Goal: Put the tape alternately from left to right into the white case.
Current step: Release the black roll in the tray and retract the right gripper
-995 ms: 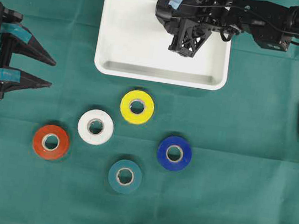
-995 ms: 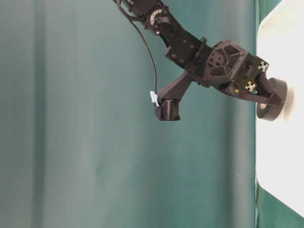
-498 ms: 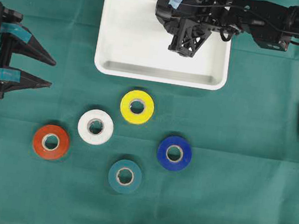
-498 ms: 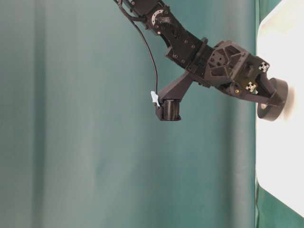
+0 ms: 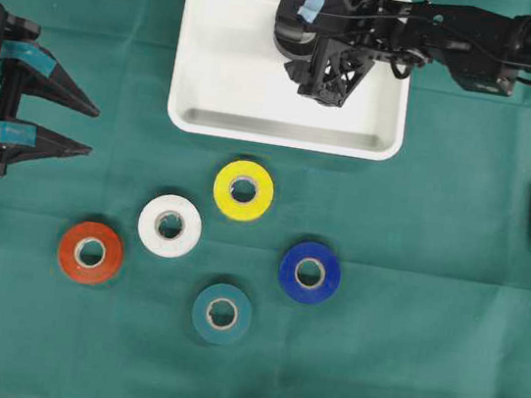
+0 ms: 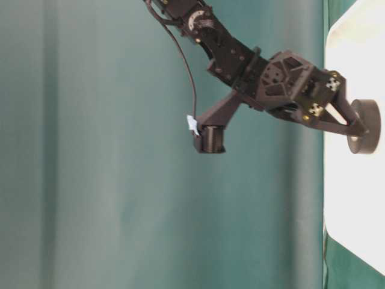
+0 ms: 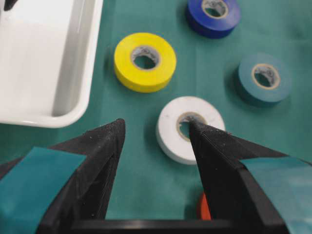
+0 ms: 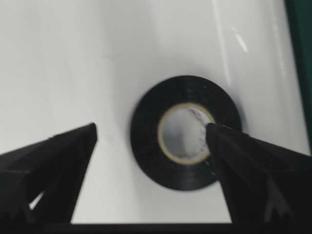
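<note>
Inside the white case (image 5: 224, 74), near the middle of its far half, the black roll (image 8: 186, 132) lies flat on the tray floor, so one of the six tapes looks to be home. The other five wait on the green cloth (image 5: 421, 360) below the case: the yellow roll (image 5: 243, 190) nearest the tray's front rim, the white roll (image 5: 170, 225) and the red-orange roll (image 5: 91, 253) off to the left, the teal roll (image 5: 222, 313) lowest, and the blue roll (image 5: 310, 273) to the right. By my reckoning that leaves most of the job ahead. The right gripper (image 8: 151, 146) hangs over the black roll with its jaws spread wide; one finger sits well clear on the left, the other overlaps the roll's right edge in the wrist view, and I cannot tell whether it touches there. It grips nothing. The left gripper (image 7: 156, 146) waits at the table's left edge, jaws parted and empty, pointed toward the white roll.
</note>
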`<act>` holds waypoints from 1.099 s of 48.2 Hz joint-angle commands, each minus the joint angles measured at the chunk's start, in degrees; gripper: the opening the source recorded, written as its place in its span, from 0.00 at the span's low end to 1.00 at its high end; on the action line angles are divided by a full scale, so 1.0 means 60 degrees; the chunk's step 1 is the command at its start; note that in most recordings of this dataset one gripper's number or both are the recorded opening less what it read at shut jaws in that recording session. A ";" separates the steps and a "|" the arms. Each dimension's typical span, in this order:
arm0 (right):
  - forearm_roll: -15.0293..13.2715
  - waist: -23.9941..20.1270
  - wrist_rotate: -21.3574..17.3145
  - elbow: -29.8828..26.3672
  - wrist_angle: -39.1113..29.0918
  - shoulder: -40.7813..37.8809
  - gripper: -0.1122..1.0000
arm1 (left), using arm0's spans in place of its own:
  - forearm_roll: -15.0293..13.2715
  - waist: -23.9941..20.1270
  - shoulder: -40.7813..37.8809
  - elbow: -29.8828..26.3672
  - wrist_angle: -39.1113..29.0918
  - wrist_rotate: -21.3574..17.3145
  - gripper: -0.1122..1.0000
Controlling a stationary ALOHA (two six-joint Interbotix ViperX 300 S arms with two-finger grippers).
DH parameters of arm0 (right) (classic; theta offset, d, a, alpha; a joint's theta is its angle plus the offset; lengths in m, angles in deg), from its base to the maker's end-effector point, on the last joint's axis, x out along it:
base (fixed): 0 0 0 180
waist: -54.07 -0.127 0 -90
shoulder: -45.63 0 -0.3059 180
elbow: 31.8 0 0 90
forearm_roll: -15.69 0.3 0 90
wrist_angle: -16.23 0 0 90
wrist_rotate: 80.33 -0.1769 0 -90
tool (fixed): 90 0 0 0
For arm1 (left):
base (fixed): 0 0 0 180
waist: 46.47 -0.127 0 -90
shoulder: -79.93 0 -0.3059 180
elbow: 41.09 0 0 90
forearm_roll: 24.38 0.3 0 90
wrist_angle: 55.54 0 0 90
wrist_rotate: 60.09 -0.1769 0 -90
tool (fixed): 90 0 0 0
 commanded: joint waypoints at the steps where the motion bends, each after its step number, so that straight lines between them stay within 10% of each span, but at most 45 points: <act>1: -0.0015 0.0000 0.0015 0.0088 -0.0015 0.0791 0.65 | -0.0029 0.0029 0.0015 -0.0103 0.0073 0.0000 0.62; 32: 0.0029 0.0000 -0.0044 0.4453 0.0894 0.5376 0.64 | -0.0029 0.0029 0.0015 -0.0073 0.0088 0.0000 0.62; 53: 0.0029 -0.0513 -0.0044 0.5244 0.1934 0.6182 0.64 | -0.0029 0.0029 0.0000 -0.0073 0.0073 0.0000 0.62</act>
